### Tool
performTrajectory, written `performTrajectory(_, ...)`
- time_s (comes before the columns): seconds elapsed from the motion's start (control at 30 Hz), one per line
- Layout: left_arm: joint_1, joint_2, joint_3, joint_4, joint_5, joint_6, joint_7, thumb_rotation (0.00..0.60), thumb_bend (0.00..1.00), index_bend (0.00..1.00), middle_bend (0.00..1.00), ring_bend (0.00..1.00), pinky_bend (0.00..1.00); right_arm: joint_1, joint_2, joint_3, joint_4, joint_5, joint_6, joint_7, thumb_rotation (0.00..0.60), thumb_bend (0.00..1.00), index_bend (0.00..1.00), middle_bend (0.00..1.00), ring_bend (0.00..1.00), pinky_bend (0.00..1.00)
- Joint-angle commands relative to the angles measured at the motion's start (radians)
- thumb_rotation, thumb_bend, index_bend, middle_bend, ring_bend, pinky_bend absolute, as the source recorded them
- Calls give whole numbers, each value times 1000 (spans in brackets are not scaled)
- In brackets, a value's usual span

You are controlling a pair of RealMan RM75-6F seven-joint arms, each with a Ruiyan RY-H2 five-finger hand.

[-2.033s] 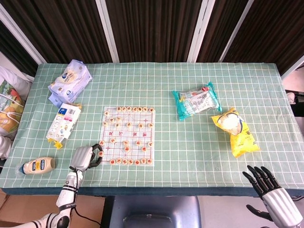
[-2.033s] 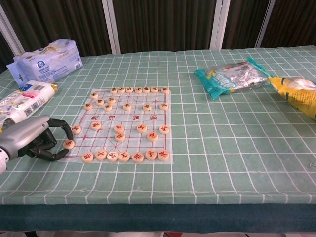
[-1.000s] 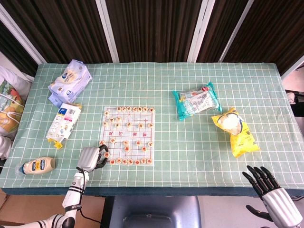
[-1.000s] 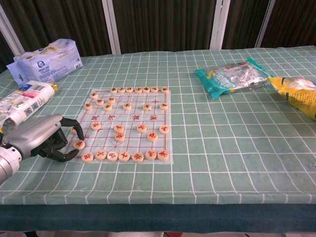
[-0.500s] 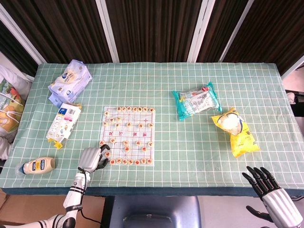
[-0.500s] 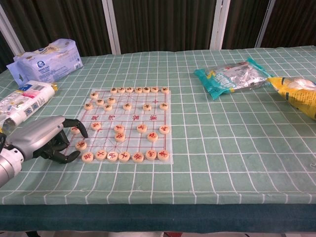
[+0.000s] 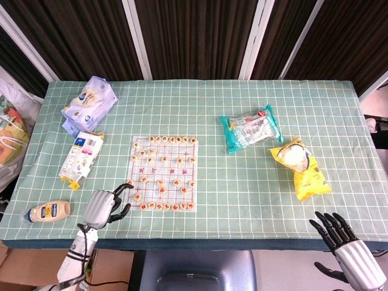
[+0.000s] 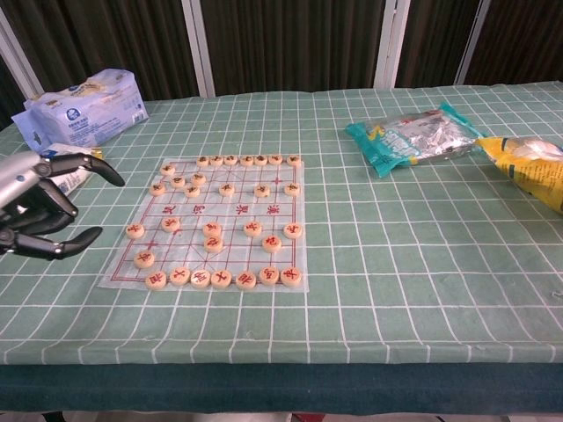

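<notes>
A green checked tablecloth [image 7: 242, 200] covers the whole table, and near its middle lies a thin, clear Chinese chess board [image 7: 164, 173] printed with red lines. Small round wooden chess pieces stand on it in loose rows.

Off to the sides lie a teal snack bag [image 7: 250, 128], a yellow chip bag [image 7: 301, 167], a pale blue tissue pack [image 7: 89, 103], a white carton-like pack [image 7: 80, 156] and a mayonnaise bottle [image 7: 47, 211].

The left hand [image 7: 102, 206] hovers just off the board's near left corner, fingers spread and curved, holding nothing. The right hand [image 7: 348, 250] hovers higher than the table's front edge, fingers apart and empty.

Nearest the left hand is the piece at the board's left edge [image 8: 144, 258], second row from the front; it looks apart from the fingertips, though the height between them is hard to judge. Such a disc is likely light, stiff and smooth; it would slide easily on the slick sheet, so a pinch across its rim from above suits it best.
</notes>
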Motion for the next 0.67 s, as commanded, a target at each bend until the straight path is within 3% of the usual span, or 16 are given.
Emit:
performTrajectory(0.03,130,260,237,-3,342,299,-415,600,363,71,255,294,466,-1,-5,4,2,-8,11,-7,600,248,0,0,0,0)
performTrajectory(0.07,163,269,262,38,384,372,-450,600,362,37,140,157,309,-2,-8,6,3,-9,16,-12,600,248,0,0,0,0)
performTrajectory(0.1,196,271,283,85,420,442,-477,600,361,19,95,108,243,-4,-10,8,3,-7,18,-16,600,248,0,0,0,0)
performTrajectory(0.2,295,260,312,240,475,598,-455,600,362,0,17,18,166,-5,-13,13,-3,-1,15,-31,600,248,0,0,0,0)
performTrajectory(0.3,352,240,283,319,480,688,-371,600,362,0,0,0,133,-3,-13,14,-15,-1,8,-45,600,248,0,0,0,0)
performTrajectory(0.53,362,242,260,338,447,672,-387,600,364,0,0,0,118,-2,-7,8,-18,-13,10,-43,600,248,0,0,0,0)
performTrajectory(0.67,348,254,275,330,478,644,-398,600,361,0,0,0,117,-2,-6,10,-13,-11,18,-29,600,248,0,0,0,0)
